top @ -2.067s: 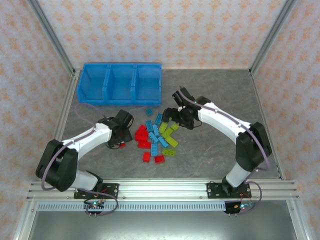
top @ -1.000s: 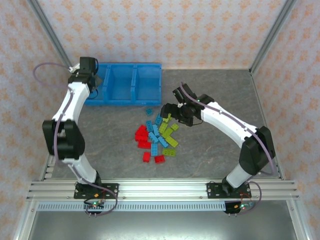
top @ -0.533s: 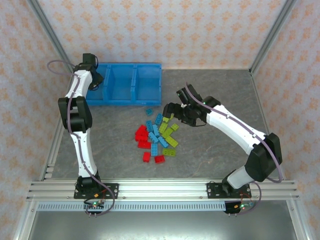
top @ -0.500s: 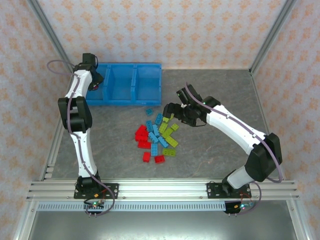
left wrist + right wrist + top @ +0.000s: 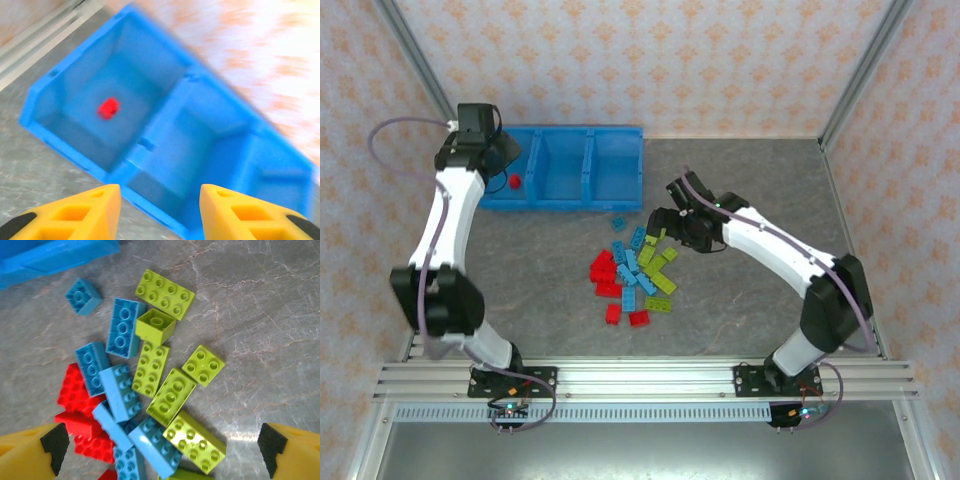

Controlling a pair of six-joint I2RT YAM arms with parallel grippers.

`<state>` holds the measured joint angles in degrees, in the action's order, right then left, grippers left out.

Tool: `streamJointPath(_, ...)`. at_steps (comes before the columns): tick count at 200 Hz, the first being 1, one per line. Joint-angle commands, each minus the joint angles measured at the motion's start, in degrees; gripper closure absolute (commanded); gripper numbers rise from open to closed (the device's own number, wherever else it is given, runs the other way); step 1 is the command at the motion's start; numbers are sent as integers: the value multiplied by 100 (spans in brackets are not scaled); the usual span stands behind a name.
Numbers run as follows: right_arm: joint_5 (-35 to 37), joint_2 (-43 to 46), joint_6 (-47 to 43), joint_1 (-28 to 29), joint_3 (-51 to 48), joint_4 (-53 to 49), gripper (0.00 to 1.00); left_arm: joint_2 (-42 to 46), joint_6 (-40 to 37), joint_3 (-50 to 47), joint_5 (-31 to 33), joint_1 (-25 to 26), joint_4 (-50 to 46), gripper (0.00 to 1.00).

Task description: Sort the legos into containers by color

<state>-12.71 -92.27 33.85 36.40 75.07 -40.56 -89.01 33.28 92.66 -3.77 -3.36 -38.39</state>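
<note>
Left arm, two seconds ago low beside pile, now stretched up to left end of bin point(image 5: 570, 131). Left tool point(image 5: 483, 148) over left compartment, fingers apart, nothing between. Red lego point(image 5: 514, 181) on that compartment's floor; blurred left wrist view shows it clear of walls. Right arm barely shifted, bent over lego pile point(image 5: 635, 272) on bench point(image 5: 750, 300). Right tool point(image 5: 665, 222) spread wide, empty. Right wrist view shows one yellow-green brick point(image 5: 156, 325) tipped off its base.
</note>
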Motion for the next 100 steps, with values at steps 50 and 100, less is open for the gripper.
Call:
streamJointPath(50, 180, -1793, 397, 27, 1054, 588, 16, 1905, -2616, -1398, -63, 1543, -538, 42)
streamJointPath(100, 299, -2626, 1019, 25, 1631, 86, 29, 2603, -3294, -2516, -508, 1551, -242, 20)
